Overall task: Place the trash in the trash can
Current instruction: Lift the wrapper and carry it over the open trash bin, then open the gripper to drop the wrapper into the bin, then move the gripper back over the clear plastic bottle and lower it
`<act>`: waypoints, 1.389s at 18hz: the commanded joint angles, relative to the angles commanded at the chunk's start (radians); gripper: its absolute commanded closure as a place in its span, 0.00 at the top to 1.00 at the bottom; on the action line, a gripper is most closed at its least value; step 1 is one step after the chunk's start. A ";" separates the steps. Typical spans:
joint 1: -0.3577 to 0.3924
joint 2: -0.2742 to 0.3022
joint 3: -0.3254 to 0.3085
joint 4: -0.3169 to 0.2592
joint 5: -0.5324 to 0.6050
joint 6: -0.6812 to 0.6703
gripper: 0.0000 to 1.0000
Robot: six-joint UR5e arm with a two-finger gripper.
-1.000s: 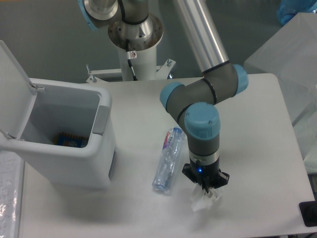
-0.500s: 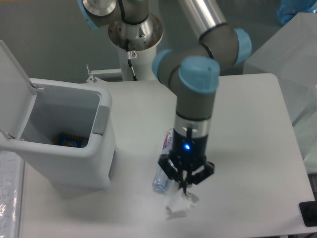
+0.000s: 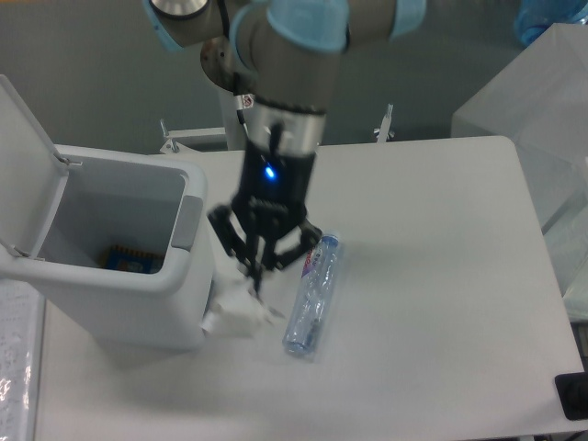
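Observation:
My gripper point(image 3: 254, 276) hangs above the table, just right of the trash can point(image 3: 129, 303), shut on the small clear plastic pouch point(image 3: 237, 308), which dangles below the fingertips beside the can's front right corner. The clear water bottle point(image 3: 312, 296) with a red-and-blue label lies on the white table to the right of the gripper, untouched. The trash can is a white bin with its lid point(image 3: 23, 175) swung open to the left and a grey latch panel point(image 3: 186, 222) on its right side. A blue item point(image 3: 131, 258) lies inside it.
The arm's white base post point(image 3: 253, 101) stands at the table's back edge. A translucent box point(image 3: 542, 119) sits beyond the right edge. A dark object point(image 3: 572, 395) pokes in at the lower right corner.
The gripper has lifted the pouch off the table at the front right and carried it left and up, over the bottle, to the trash can's side. The bottle has not moved.

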 joint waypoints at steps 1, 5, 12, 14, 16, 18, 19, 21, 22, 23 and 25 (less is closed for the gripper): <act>0.000 0.023 -0.018 0.000 -0.017 0.000 0.00; -0.008 0.097 -0.071 0.000 -0.081 0.006 0.02; -0.112 0.105 -0.086 0.002 -0.085 0.009 0.42; -0.127 0.105 -0.092 0.002 -0.085 0.009 0.62; -0.129 0.108 -0.095 0.003 -0.081 0.009 1.00; -0.127 0.108 -0.091 0.003 -0.080 0.009 1.00; -0.127 0.108 -0.089 0.003 -0.080 0.009 1.00; -0.108 0.105 -0.086 0.005 -0.080 0.009 1.00; -0.089 0.106 -0.082 0.005 -0.080 0.008 1.00; -0.065 0.106 -0.078 0.006 -0.083 0.005 1.00; -0.010 0.091 -0.049 0.008 -0.085 0.000 1.00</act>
